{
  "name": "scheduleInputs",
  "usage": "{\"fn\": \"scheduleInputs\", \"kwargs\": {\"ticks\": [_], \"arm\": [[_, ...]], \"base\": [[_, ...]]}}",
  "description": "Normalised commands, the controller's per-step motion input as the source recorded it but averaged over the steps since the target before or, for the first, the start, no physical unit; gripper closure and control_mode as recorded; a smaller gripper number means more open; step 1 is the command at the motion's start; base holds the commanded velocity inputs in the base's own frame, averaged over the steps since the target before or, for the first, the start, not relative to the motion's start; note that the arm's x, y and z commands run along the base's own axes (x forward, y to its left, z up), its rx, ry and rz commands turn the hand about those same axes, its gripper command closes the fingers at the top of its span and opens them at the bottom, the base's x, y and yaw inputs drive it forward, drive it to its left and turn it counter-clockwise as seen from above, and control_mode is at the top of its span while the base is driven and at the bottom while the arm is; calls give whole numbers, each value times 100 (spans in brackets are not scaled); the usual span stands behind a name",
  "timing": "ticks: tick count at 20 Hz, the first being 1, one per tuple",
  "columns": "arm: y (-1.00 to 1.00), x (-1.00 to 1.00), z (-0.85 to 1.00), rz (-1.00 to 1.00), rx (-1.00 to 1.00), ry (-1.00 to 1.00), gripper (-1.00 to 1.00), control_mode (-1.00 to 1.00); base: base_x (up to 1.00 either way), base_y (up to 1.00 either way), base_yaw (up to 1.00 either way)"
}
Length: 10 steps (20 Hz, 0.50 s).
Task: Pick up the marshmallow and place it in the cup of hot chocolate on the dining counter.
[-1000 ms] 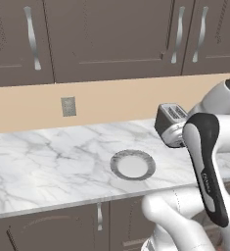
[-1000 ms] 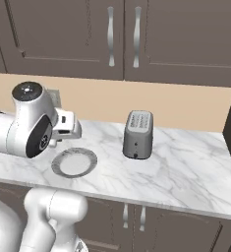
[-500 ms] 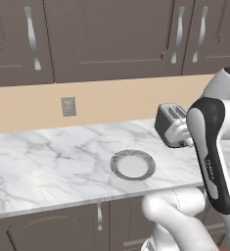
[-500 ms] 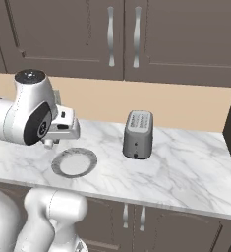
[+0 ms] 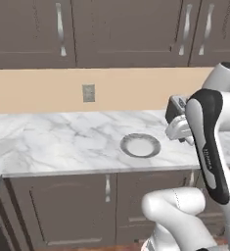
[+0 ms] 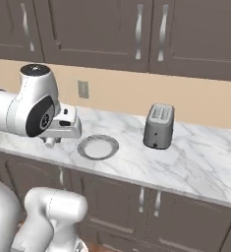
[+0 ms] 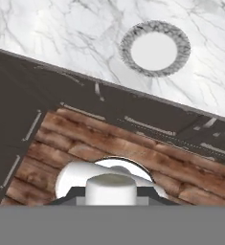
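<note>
The white jointed arm (image 5: 207,142) folds over the front edge of the grey-veined marble counter (image 5: 62,142), by the round grey-rimmed plate (image 5: 140,145), with its two-finger gripper (image 7: 110,200) pinched narrowly on the small white marshmallow block (image 7: 110,187) and the fingertips mostly cut off.

Even, soft light fills all three rendered views, with no visible lamp and no hard glare. The white marble bench with grey veins (image 5: 62,142) reads bright but not blown out, while the dark brown wall cabinets (image 6: 87,34) above it stay dim and flat, their metal handles catching only faint pale streaks. The round grey-rimmed plate (image 5: 140,145) casts almost no shadow; in the hand view a weak grey shade lies beside the plate (image 7: 155,49). The grey boxy toaster (image 6: 158,126) shows a slightly darker front face. Edges look soft and mildly pixelated throughout. The reddish wooden plank floor (image 7: 85,143) appears coarse and blotchy.
</note>
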Motion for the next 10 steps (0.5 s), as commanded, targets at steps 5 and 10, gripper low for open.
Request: {"fn": "scheduleInputs", "kwargs": {"ticks": [5,10], "arm": [[0,0,0,0,0,0,100,100],[0,0,0,0,0,0,100,100]], "base": [[-60,61,78],[-14,5,100]]}}
